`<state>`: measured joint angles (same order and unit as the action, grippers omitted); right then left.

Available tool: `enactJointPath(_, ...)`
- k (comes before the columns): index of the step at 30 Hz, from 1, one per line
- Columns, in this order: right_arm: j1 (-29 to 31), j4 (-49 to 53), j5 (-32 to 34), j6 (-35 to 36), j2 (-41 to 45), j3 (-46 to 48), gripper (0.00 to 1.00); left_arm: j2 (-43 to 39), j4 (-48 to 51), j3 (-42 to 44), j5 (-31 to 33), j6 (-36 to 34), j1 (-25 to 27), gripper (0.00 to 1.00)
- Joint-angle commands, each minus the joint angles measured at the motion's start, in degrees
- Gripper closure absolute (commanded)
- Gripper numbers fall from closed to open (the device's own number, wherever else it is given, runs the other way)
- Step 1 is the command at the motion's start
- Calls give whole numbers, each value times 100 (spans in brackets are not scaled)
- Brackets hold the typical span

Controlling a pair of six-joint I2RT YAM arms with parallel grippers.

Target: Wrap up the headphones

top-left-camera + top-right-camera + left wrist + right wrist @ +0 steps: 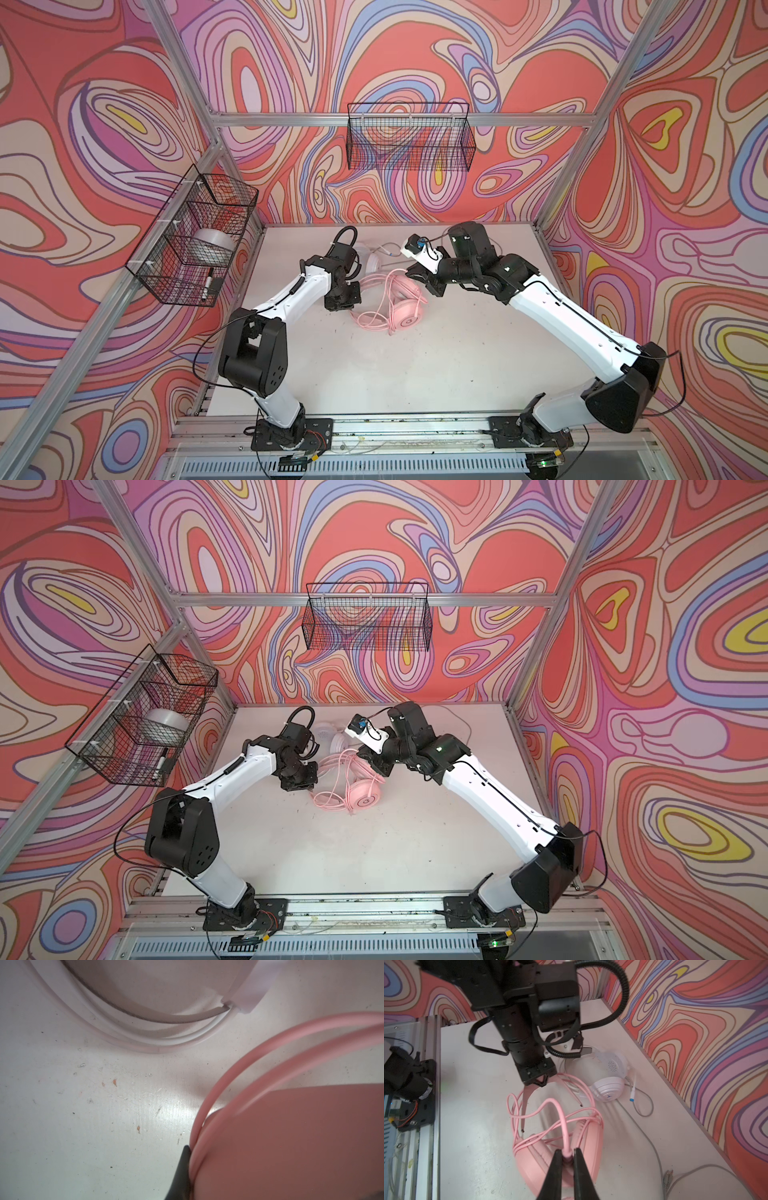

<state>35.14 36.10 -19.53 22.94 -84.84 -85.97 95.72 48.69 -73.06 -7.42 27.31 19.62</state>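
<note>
The pink headset (529, 1159) is smooth plastic with matt padded cushions (588, 1136), the white table (477, 1126) scuffed and faintly glossy

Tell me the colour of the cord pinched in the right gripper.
Pink: the cord in the right gripper shows best in the right wrist view.

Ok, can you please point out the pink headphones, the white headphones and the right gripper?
pink headphones (409, 318): in a top view, on the round ear cup.
white headphones (607, 1087): right wrist view, on one ear cup.
right gripper (567, 1151): right wrist view, midway between its fingertips.
</note>
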Motion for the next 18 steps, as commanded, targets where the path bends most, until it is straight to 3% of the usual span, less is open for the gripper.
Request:
enactJointPath(1, -369, -386, 363, -625, -191, -312, 100, -278, 111, 15, -176, -233, 49, 100)
enactJointPath(5, -812, -552, 486, -965, -445, -472, 100, -333, 131, 80, -250, -353, 79, 100)
enactJointPath(18, -1759, -566, 1863, -1848, -1561, -718, 100, -738, 367, 186, -633, -1026, 129, 100)
